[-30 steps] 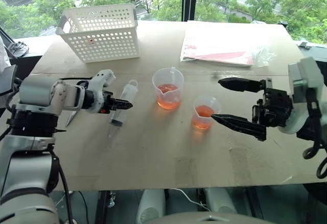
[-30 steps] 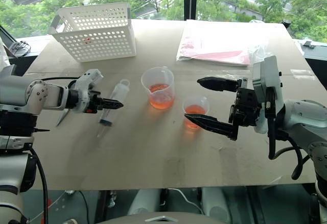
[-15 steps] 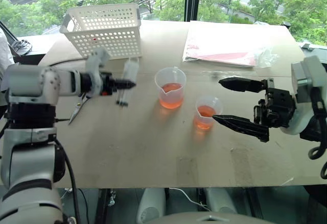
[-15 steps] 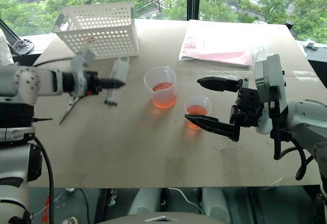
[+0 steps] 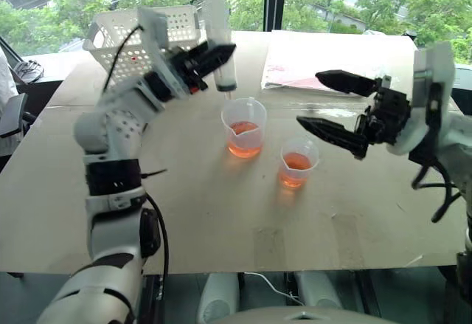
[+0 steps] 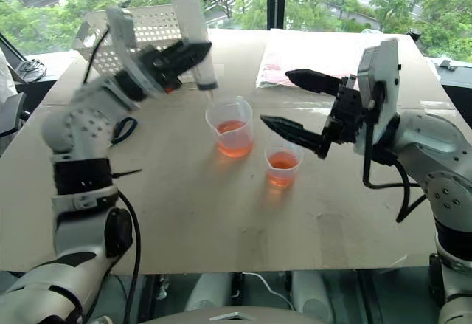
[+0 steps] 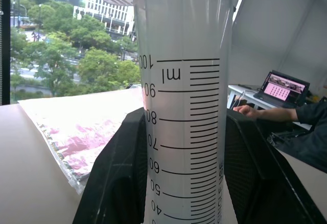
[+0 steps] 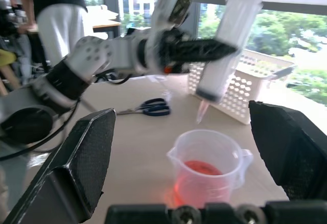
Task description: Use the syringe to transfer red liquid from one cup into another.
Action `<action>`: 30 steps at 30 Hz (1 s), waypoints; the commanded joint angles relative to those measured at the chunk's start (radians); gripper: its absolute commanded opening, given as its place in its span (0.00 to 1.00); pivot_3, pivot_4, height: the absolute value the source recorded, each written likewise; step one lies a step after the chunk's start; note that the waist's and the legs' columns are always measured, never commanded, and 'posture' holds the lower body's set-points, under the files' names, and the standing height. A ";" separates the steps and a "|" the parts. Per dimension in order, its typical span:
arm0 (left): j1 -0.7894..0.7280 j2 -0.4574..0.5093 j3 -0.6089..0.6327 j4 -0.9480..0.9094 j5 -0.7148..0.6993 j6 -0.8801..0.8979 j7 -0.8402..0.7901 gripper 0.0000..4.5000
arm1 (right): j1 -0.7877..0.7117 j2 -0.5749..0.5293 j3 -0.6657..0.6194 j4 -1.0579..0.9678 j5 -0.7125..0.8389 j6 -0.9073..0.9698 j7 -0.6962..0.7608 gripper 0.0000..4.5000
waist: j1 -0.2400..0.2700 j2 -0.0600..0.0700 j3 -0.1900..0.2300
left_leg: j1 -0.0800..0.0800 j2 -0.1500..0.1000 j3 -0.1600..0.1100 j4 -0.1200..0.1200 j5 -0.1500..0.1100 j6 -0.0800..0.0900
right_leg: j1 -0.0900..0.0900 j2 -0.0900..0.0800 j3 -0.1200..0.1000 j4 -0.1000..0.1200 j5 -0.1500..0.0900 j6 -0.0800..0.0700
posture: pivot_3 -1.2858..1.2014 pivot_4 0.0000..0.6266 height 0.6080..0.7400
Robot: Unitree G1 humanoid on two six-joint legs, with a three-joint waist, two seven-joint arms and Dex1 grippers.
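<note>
Left gripper (image 5: 214,57) raised above table (image 5: 221,221), fingers clamped on barrel of syringe (image 5: 219,32). Syringe upright, nozzle down, hanging just over rim of taller spouted cup (image 5: 243,127), tip clear of red liquid (image 5: 243,128); barrel appears clear, without red contents. Right gripper (image 5: 335,106) in the air near the cups, fingers spread wide, empty. Taller cup holding shallow red liquid near bottom. Shorter flared cup (image 5: 298,163) just beside it, toward right gripper, also part-filled with red liquid; cups apart. White perforated basket (image 5: 147,40) at table's far side behind left arm. Scissors (image 8: 150,107) lying flat on table. Plastic bag (image 5: 324,62) with red print on far side.
</note>
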 commanded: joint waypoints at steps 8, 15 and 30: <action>0.050 -0.073 -0.114 0.046 0.143 -0.392 -0.124 0.32 | -0.237 0.195 0.144 0.179 -0.148 0.093 -0.179 1.00 | -0.006 0.000 0.000 | -0.001 0.000 0.001 0.000 0.000 0.000 | 0.000 0.000 0.000 0.000 0.000 0.000 | 0.52 0.24 1.00; 0.081 -0.055 -0.156 0.041 0.192 -0.450 -0.143 0.32 | -0.382 0.413 0.133 0.376 -0.176 0.152 -0.289 1.00 | -0.010 0.000 0.000 | 0.000 0.001 0.000 -0.001 0.000 0.000 | -0.001 0.001 -0.001 0.001 0.000 0.000 | 0.52 0.24 1.00; 0.092 -0.053 -0.165 -0.067 0.137 -0.310 -0.101 0.54 | -0.430 0.463 0.131 0.431 -0.224 0.177 -0.234 0.43 | -0.012 0.001 0.000 | -0.002 0.001 -0.001 -0.002 0.000 0.000 | -0.001 0.000 -0.002 0.000 0.000 0.000 | 0.52 0.24 1.00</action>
